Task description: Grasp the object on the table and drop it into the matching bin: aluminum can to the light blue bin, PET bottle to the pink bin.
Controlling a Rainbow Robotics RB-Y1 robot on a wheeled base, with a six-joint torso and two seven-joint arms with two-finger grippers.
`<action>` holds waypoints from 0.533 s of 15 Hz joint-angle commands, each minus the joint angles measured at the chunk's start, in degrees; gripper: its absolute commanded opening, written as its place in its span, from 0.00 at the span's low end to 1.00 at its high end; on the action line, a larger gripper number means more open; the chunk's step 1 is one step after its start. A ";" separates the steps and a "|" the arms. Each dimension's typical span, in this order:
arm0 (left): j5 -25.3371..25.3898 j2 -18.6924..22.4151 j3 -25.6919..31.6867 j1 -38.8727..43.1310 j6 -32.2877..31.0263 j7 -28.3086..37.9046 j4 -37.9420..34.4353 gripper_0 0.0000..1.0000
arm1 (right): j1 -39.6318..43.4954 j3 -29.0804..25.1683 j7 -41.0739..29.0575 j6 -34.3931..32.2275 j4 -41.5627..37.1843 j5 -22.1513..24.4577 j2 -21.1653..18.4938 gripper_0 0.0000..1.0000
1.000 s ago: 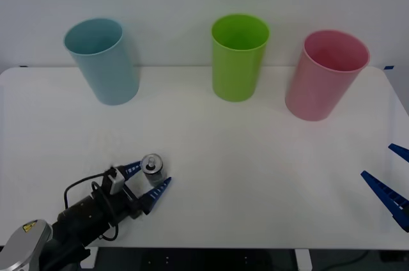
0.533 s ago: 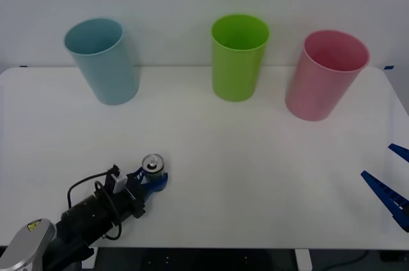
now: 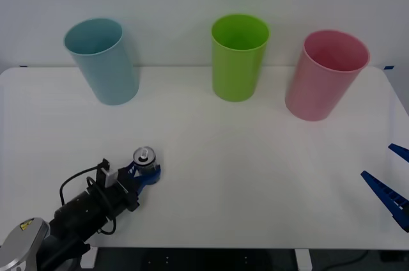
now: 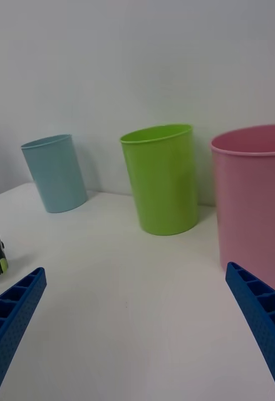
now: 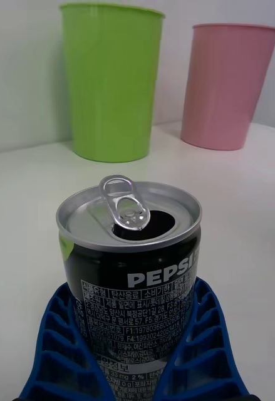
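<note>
Aluminum can [image 3: 145, 158] upright between left claw [image 3: 143, 173] fingers.

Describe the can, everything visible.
The can is small and short, with a silver metal top and a black body printed PEPSI with fine white text. It is opened, tab raised over the hole. It stands upright, clamped between the left gripper's blue fingers, at the table's near left.
</note>
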 commanded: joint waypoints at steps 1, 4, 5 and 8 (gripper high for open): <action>1.12 0.10 2.05 0.00 -0.01 0.67 -0.80 0.00 | 0.00 0.00 0.00 0.00 0.00 0.00 0.00 1.00; 3.23 0.18 3.90 0.00 0.17 1.90 -2.65 0.00 | 0.00 0.00 0.00 0.00 0.00 0.00 0.00 1.00; 4.02 0.10 4.16 0.00 1.31 2.43 -3.97 0.00 | 0.00 0.00 0.00 0.00 0.00 0.00 0.00 1.00; 5.08 1.33 4.43 0.09 4.65 7.70 -7.40 0.00 | 0.00 0.00 0.00 0.00 0.00 0.00 0.00 1.00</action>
